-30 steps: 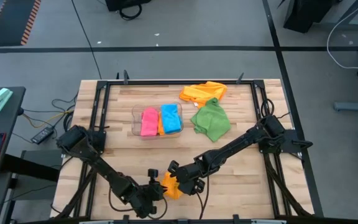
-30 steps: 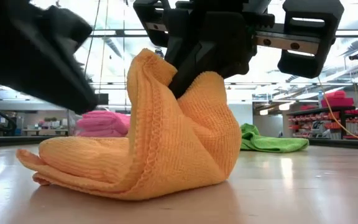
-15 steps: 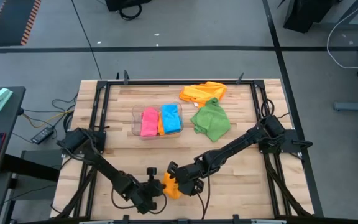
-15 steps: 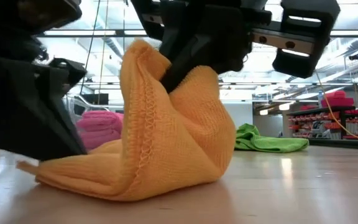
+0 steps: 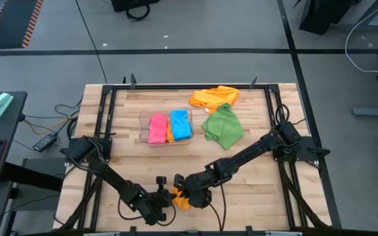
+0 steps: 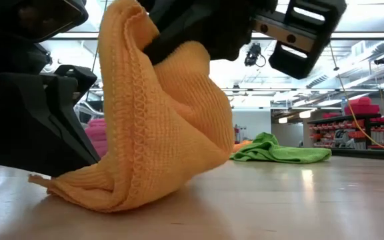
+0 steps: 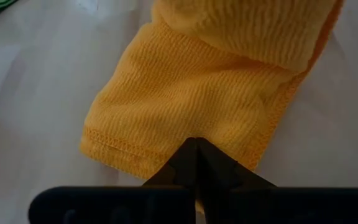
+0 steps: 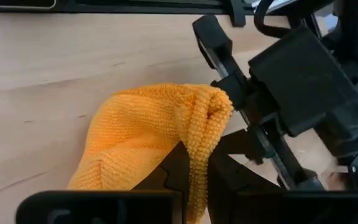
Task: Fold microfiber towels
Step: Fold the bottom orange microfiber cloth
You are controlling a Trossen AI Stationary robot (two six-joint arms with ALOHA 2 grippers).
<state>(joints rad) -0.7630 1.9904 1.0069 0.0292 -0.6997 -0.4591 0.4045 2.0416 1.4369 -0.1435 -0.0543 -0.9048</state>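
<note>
**Two grippers pinch one orange towel at the table's front edge**

Nearest the front edge of the wooden table, an orange microfiber towel sits bunched between both arms. Seen from table height, it rises in a tall peak with a stitched hem running down its front fold, while its lower layers lie flat on the wood. The weave is a fine, ribbed knit. The right gripper has its fingers pressed together on the towel's raised top fold, holding that part up. The left gripper meets the towel low down, its fingers closed tight on the hemmed bottom edge against the table.

Farther back, near the table's middle, a clear plastic bin holds a folded pink towel and a folded blue towel side by side, with a strip of orange showing between them. Just right of the bin lies a crumpled green towel. Behind it, touching its far edge, is another crumpled orange towel near the table's back rail.
</note>
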